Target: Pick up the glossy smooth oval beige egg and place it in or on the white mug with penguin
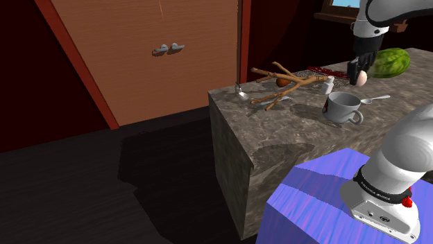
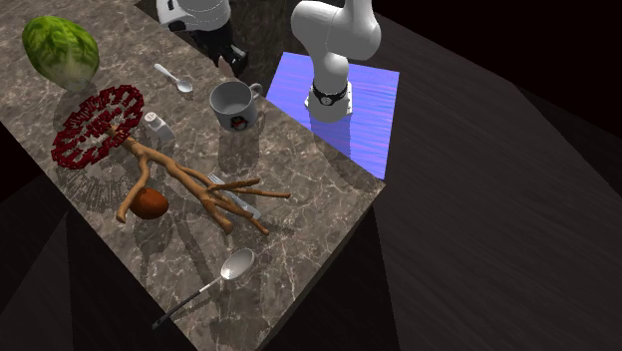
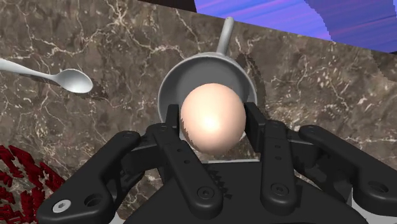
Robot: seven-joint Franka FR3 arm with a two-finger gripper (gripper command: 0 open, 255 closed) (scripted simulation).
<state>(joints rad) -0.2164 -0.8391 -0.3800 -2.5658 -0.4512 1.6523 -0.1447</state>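
Note:
My black gripper (image 3: 213, 124) is shut on a smooth beige egg (image 3: 212, 118), clasped between both fingers. Straight beyond the egg stands the open mouth of the grey-white mug (image 3: 184, 73), its handle pointing away toward the blue stand. From the shoulder view the gripper (image 1: 361, 75) holds the egg (image 1: 361, 78) in the air above and a little behind the mug (image 1: 343, 107). In the second exterior view the mug (image 2: 232, 105) stands upright on the marble counter with a small red and dark picture on its side, and the gripper (image 2: 227, 52) hangs close above it.
On the marble counter (image 1: 277, 132) lie a branching brown stick (image 2: 189, 184), a reddish-brown lump (image 2: 151, 203), a dark red wire trivet (image 2: 98, 125), a small white shaker (image 2: 157, 127), two spoons (image 2: 174, 78) (image 2: 224, 274) and a green melon-like ball (image 2: 62, 50). The blue stand (image 2: 349, 105) adjoins the counter.

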